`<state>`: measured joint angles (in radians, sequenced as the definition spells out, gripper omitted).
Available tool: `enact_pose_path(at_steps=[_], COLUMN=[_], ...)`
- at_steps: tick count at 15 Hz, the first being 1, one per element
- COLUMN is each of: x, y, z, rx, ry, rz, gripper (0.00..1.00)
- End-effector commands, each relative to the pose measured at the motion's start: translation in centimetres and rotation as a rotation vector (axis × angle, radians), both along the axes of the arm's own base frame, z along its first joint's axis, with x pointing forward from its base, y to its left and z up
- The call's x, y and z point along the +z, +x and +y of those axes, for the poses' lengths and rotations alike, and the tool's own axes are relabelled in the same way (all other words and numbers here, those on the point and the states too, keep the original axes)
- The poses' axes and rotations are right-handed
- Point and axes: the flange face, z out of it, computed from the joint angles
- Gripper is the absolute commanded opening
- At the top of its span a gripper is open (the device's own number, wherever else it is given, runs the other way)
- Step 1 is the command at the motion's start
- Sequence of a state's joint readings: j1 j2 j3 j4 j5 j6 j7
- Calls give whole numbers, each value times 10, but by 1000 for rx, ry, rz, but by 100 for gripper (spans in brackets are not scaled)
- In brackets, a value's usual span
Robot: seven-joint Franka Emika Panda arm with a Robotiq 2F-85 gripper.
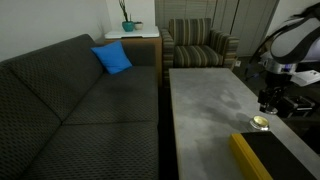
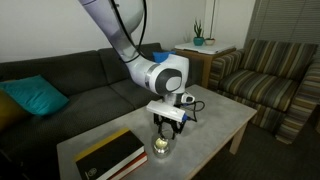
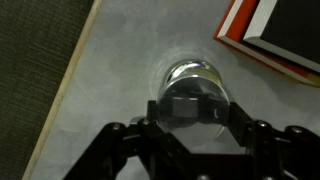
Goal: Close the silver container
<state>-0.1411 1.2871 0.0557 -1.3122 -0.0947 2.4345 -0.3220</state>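
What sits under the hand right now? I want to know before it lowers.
The small silver tin sits on the grey table right beneath the hand. The hand covers the tin's near edge; its inside isn't clear.

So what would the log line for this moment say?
tool: above silver container, jaws closed on a round clear lid | container: on grey table, beside stacked books | closed: cannot tell
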Motion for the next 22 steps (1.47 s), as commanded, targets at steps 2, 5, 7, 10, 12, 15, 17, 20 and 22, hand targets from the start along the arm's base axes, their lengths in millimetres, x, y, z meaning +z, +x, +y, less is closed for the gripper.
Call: enact_pose_path(at_steps=[2,5,7,10,12,15,17,20,22], x=[-22,-39,-46,-39,-37,-35,-35,-38,-40], y=[15,16,16,14,15,15,13,9,7], z=[-5,-1,3,8,11,20,25,30,29], rx=[28,38,47,48,44,23,5,-12,-40], ry=[26,53,61,64,57,25,14,10,-9], rz=[50,77,87,89,86,113,139,162,161], gripper=[44,44,44,44,44,44,44,44,44])
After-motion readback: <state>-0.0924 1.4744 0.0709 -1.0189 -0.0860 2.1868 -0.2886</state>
